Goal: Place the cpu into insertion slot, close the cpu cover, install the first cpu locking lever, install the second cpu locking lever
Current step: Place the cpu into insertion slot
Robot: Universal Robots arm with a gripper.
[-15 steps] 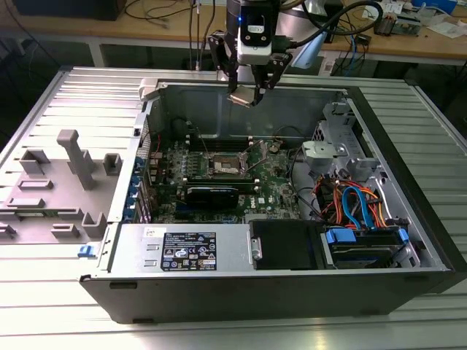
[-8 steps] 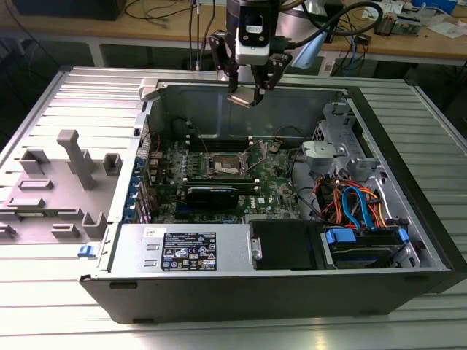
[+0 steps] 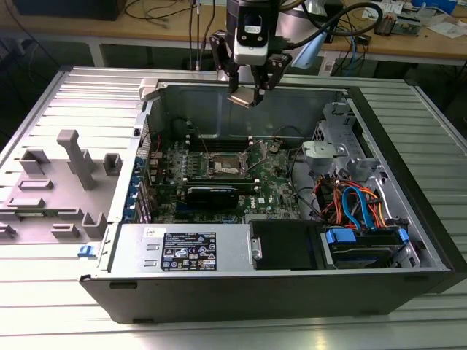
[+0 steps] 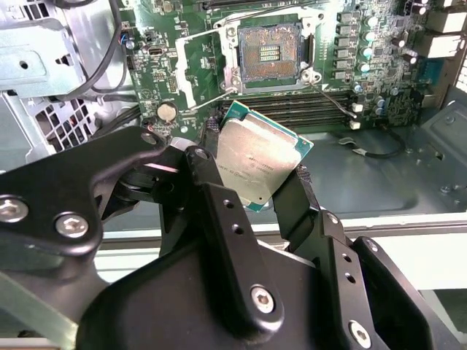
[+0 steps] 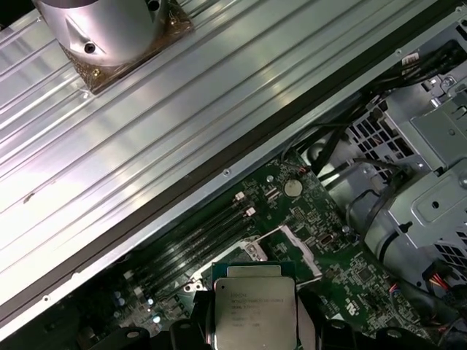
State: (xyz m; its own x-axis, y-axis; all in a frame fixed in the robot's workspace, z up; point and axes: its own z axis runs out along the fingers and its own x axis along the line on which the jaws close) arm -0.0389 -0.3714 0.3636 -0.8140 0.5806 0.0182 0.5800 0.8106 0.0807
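Observation:
My gripper hangs above the open computer case, shut on the cpu, a flat square chip with a silvery top and green edge. In both wrist views the black fingers clamp the chip's two opposite sides. The cpu sits well above the green motherboard. The insertion slot lies open and bare, a dark square with a silver rim. The cpu cover stands swung open beside the slot. Two thin wire levers are unlatched and stick out from the socket. In the exterior view the slot is below and slightly in front of the gripper.
The case's metal walls ring the board. A black cooler block sits in front of the socket, long memory slots behind it. A drive cage and coloured cables fill the exterior view's right. A grey fixture tray lies at the left.

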